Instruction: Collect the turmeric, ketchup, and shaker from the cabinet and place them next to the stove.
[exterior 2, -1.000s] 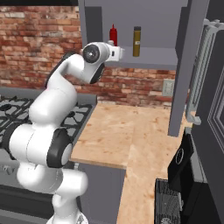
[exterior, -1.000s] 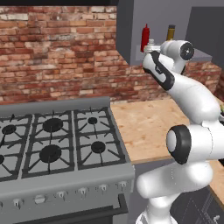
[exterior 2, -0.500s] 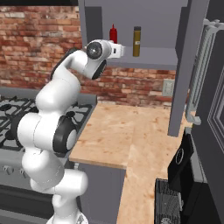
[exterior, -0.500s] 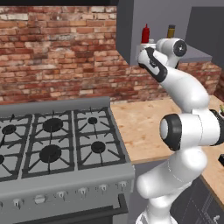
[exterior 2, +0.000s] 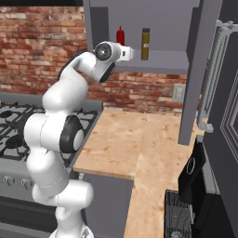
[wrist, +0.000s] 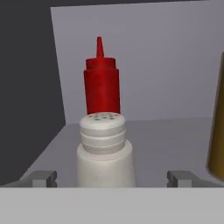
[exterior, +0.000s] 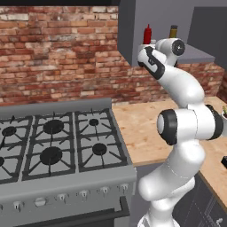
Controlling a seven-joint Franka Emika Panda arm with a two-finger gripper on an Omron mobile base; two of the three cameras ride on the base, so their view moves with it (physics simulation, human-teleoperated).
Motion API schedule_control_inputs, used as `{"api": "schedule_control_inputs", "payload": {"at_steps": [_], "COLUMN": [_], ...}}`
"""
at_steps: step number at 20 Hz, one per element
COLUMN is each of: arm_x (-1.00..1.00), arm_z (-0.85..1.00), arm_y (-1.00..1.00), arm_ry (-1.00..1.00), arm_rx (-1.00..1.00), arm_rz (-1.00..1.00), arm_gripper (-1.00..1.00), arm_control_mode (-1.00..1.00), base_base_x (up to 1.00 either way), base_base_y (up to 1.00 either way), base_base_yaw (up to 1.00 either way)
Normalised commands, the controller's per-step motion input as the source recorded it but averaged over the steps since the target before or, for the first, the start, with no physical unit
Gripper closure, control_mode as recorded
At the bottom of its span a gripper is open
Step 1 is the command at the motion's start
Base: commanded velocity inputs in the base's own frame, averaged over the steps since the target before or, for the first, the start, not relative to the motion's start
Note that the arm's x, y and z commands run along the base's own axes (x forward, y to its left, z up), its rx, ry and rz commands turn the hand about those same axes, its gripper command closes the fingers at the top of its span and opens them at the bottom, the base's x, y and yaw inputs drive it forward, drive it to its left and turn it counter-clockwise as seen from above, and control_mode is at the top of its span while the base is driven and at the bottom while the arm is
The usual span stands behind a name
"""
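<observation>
shaker | standing upright on cabinet shelf, ketchup right behind | gripper sitting wide open, fingers flanking it, nothing held | lying dead ahead, axis vertical

Shaker before ketchup on cabinet shelf, turmeric right.

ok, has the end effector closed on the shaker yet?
No: in the hand view the end effector is open, its fingertips standing well clear on either side of the shaker, not touching it.
</observation>
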Motion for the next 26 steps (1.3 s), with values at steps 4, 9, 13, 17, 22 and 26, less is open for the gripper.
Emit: {"api": "schedule_control_inputs", "payload": {"at_steps": [4, 9, 13, 17, 22, 26], "arm_x": [0.26, 0.16, 0.00, -0.26, -0.78, -0.96], "arm_z": [-0.11, -0.13, -0.01, 0.00, 0.00, -0.04], "arm_y": [0.01, 0.03, 0.00, 0.00, 0.00, 0.00], "arm_ry": [0.07, 0.05, 0.01, -0.03, -0.12, -0.13], "arm_rx": [-0.02, -0.03, -0.02, 0.00, 0.00, 0.00], "arm_rz": [0.00, 0.00, 0.00, 0.00, 0.00, 0.00], "arm_gripper": [-1.00, 1.00, 1.00, 1.00, 1.00, 1.00], "arm_control_mode": [-1.00, -1.00, -1.00, -1.00, -1.00, -1.00], "base_base_x": [0.00, 0.00, 0.00, 0.00, 0.00, 0.00], "base_base_y": [0.00, 0.00, 0.00, 0.00, 0.00, 0.00], "base_base_yaw": [0.00, 0.00, 0.00, 0.00, 0.00, 0.00]}}
